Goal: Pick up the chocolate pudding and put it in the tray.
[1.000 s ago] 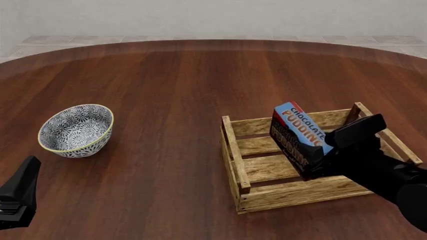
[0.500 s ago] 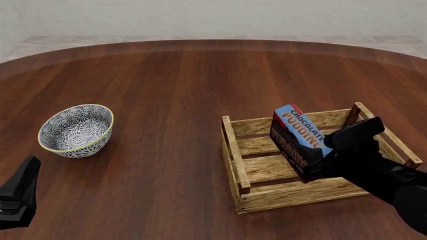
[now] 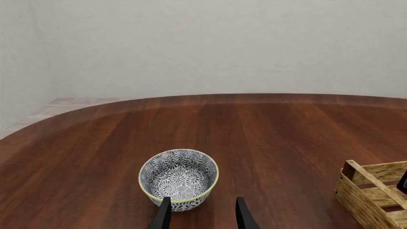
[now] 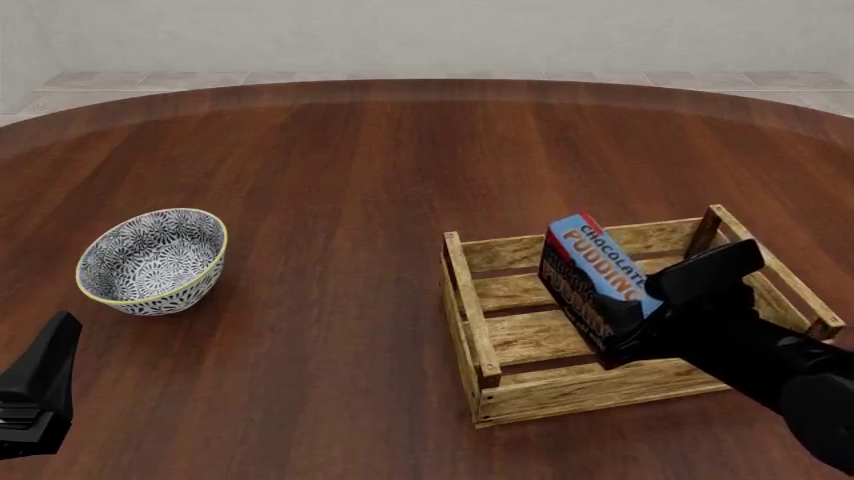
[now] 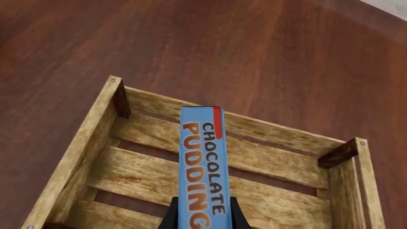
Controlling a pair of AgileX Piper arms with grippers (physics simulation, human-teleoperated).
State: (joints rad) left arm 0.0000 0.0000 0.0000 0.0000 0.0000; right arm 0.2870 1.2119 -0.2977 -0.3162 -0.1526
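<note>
The chocolate pudding (image 4: 598,282), a small carton with a blue lettered top and a dark brown side, hangs tilted inside the tray (image 4: 462,292), an open crate of light wooden slats. My right gripper (image 4: 638,322) is shut on its near end. Whether its lower edge touches the tray's floor slats I cannot tell. In the right wrist view the pudding (image 5: 202,162) runs out between the two fingers over the tray (image 5: 81,143). At the near left of the table my left gripper (image 4: 43,392) stands open and holds nothing; its fingers (image 3: 163,216) show in the left wrist view.
A round blue-white patterned bowl (image 4: 152,260) stands on the left of the brown wooden table, just ahead of my left gripper; the bowl (image 3: 178,177) also shows in the left wrist view, with a corner of the tray (image 3: 367,190).
My right gripper has sunk a little, bringing the pudding lower into the tray. The left arm and the bowl have not moved.
</note>
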